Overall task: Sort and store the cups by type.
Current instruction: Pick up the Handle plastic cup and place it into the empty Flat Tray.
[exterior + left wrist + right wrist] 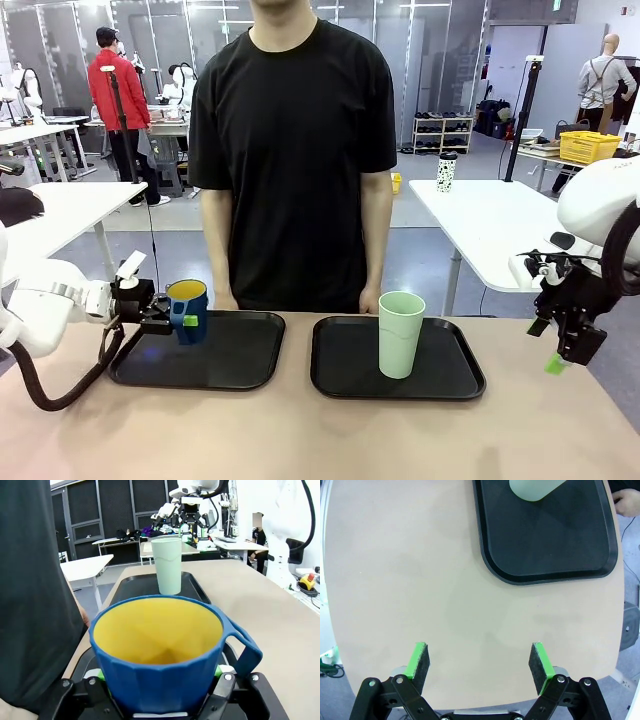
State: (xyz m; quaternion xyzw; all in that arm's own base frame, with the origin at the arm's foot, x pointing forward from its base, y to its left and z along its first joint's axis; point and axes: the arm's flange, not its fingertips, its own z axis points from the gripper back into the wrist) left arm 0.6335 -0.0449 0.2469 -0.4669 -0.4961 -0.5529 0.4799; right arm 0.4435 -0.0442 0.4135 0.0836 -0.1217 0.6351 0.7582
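The left gripper [172, 322] has its fingers closed on the blue mug [188, 309], clamping the mug's lower body from both sides and holding it upright above the left tray [230, 355], near that tray's middle. The mint tumbler [401, 334] stands upright in the middle of the right tray [440, 370], well to the right of the left tray, so each cup type already has its own tray. The step in hand looks like setting the mug down: keep it level, lower until its base meets the left tray's floor, then release and draw back sideways without catching the handle [246, 647]. The right gripper [479, 666] hangs with fingers apart, empty, over the bare counter [395, 580], far right of the left tray.
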